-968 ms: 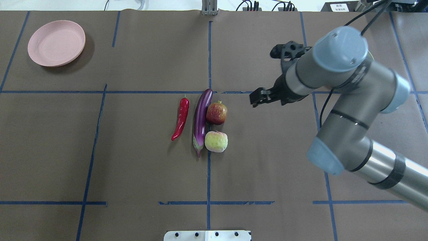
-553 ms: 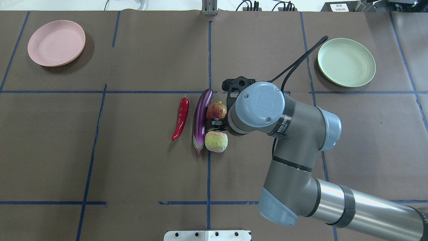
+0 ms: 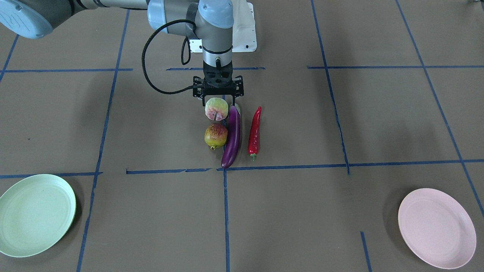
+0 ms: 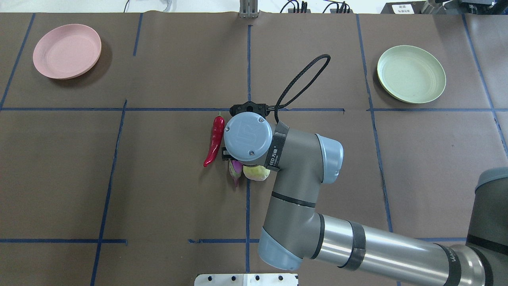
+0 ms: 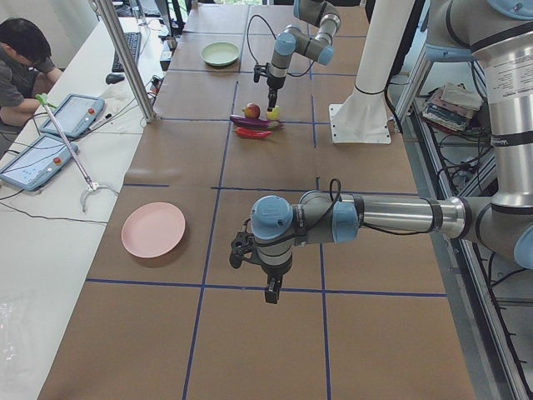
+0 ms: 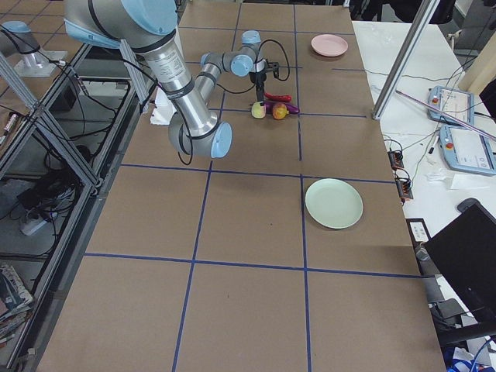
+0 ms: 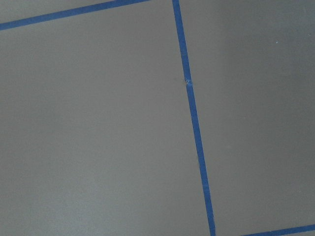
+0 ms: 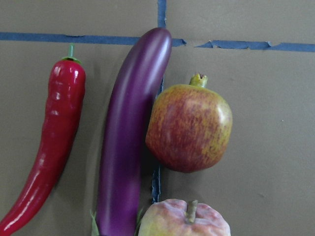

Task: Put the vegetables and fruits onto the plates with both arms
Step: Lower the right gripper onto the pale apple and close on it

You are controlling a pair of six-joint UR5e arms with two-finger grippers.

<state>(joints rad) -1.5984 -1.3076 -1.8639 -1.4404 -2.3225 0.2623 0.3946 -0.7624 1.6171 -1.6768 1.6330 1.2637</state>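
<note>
The peach [image 3: 216, 108], pomegranate [image 3: 216, 136], purple eggplant [image 3: 232, 138] and red chili [image 3: 255, 130] lie side by side at mid-table. My right gripper [image 3: 218, 102] points straight down, open, with its fingers either side of the peach top and near the eggplant's cap end. Its wrist view shows the chili [image 8: 51, 147], eggplant [image 8: 130, 147], pomegranate [image 8: 189, 130] and peach [image 8: 184, 221]. The mint green plate [image 4: 410, 73] and pink plate [image 4: 66, 51] hold nothing. My left gripper [image 5: 271, 292] hangs over bare table; I cannot tell its state.
The table is covered in brown paper with blue tape lines [image 7: 194, 123]. In the overhead view the right arm's wrist [image 4: 248, 137] hides the pomegranate and most of the eggplant. An operator sits at a side bench with tablets [image 5: 37, 158].
My right arm has swung left from near the green plate to stand over the peach and eggplant. The green plate has come into view. The produce has not moved.
</note>
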